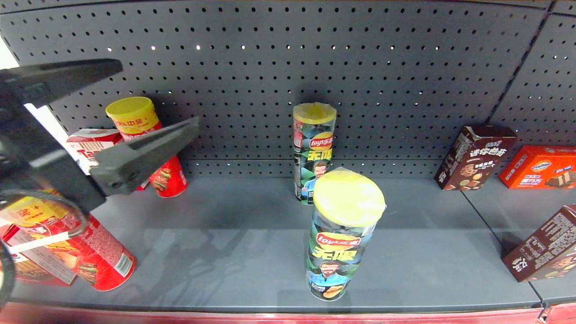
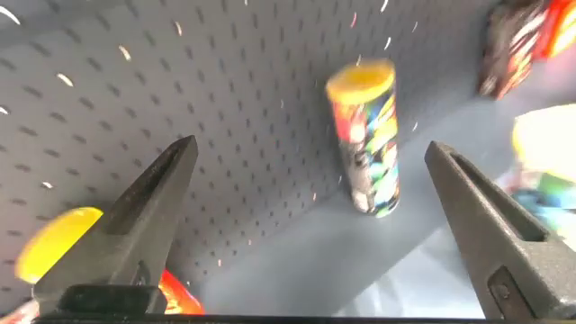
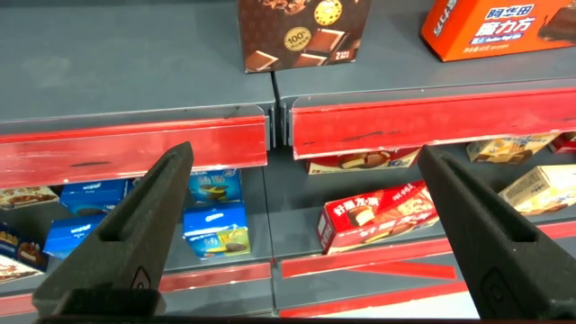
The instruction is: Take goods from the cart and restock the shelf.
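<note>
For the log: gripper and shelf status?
Left gripper open, empty, at left of grey shelf. Right gripper open, empty. Green yellow-lidded chip can upright mid-shelf; red yellow-lidded chip can beside left gripper.

This is a shop aisle. A grey metal shelf has a perforated back panel and red price rails along the shelf fronts. Packaged snacks are on display: crisp cans centre frame, chocolate boxes at right, and biscuit packs on lower tiers.
</note>
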### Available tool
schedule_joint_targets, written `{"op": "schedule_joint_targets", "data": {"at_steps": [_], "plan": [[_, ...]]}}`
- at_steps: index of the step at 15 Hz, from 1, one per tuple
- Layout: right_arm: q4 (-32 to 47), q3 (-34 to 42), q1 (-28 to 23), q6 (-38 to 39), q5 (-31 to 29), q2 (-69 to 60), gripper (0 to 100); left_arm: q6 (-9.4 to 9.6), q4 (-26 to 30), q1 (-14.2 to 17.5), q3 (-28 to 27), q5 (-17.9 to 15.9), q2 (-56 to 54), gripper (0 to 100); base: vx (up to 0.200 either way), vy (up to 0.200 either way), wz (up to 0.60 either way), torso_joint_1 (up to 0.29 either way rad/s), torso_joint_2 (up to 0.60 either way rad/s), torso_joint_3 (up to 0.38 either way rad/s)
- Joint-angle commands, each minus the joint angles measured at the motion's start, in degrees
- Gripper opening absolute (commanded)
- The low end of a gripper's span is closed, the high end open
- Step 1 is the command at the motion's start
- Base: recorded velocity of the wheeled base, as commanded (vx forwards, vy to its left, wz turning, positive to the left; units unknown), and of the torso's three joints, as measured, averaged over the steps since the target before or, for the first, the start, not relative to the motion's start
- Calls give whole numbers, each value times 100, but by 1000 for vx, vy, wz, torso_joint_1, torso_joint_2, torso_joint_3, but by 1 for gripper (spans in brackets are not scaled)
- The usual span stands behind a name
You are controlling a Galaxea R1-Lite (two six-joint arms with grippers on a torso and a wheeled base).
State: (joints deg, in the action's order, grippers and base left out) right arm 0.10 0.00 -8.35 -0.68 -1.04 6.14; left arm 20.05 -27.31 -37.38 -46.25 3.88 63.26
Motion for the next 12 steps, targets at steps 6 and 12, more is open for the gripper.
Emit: {"op": "schedule_joint_targets", "data": {"at_steps": [6,12], "plan": [[-1,0,0,-2,-2,10,100,-54,-126,1092,2208,-1,-3329,100,0,0,0,0,0,0],[-1,0,-9,-2,-2,10,100,-1012,-73,3439,4071,-150,-5376,100,0,0,0,0,0,0]]}}
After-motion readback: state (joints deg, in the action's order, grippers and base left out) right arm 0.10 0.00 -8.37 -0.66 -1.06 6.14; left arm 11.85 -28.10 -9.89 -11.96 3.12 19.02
